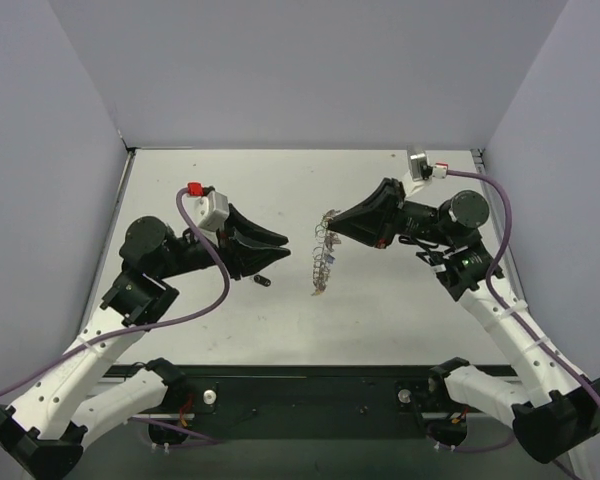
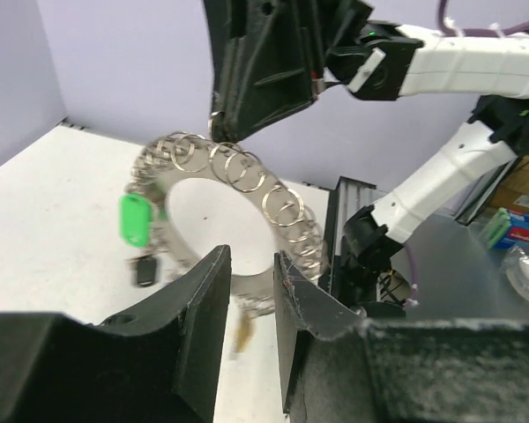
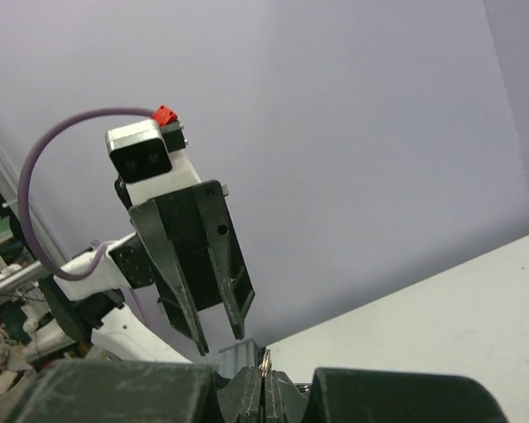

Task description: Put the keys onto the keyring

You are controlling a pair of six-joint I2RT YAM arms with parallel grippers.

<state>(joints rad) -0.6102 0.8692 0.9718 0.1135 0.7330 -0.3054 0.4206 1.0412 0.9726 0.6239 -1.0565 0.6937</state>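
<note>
The keyring (image 1: 323, 255) hangs upright above the bench (image 1: 400, 300), pinched at its top rim by the right tool (image 1: 332, 226), with a green key (image 2: 134, 218) at its left side. That thin pinch could let it swing or slip if the left tool (image 1: 283, 248), fingers apart and empty just beside it, bumps it. A small dark piece (image 1: 263, 281) lies on the bench below.
</note>
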